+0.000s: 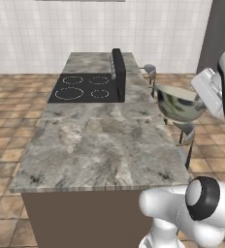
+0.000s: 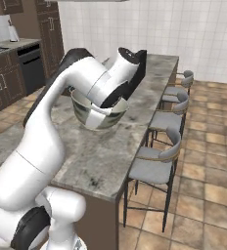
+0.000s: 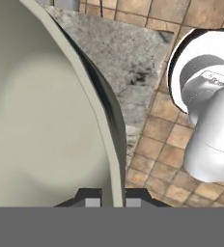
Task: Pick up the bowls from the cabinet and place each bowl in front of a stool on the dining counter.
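Observation:
An olive-grey bowl (image 1: 179, 103) with a cream inside hangs upright high above the right edge of the dining counter (image 1: 100, 145), over the stool side. My gripper (image 1: 200, 98) is shut on the bowl's rim, one finger inside and one outside. In the right base view the bowl (image 2: 98, 115) sits under my wrist, above the counter (image 2: 105, 161), and my gripper (image 2: 114, 104) is mostly hidden by the hand. In the hand view the bowl's cream inside (image 3: 41, 111) takes up the left half, with my gripper (image 3: 113, 200) pinching the rim and the counter's corner (image 3: 119, 53) below.
A black cooktop (image 1: 83, 87) and a black upright panel (image 1: 118, 68) occupy the counter's far half. Several grey stools (image 2: 154, 166) (image 2: 167, 117) line its right side. Dark brown cabinetry (image 2: 49, 34) and a stone-topped wall counter (image 2: 8, 46) stand far left. Tiled floor surrounds the island.

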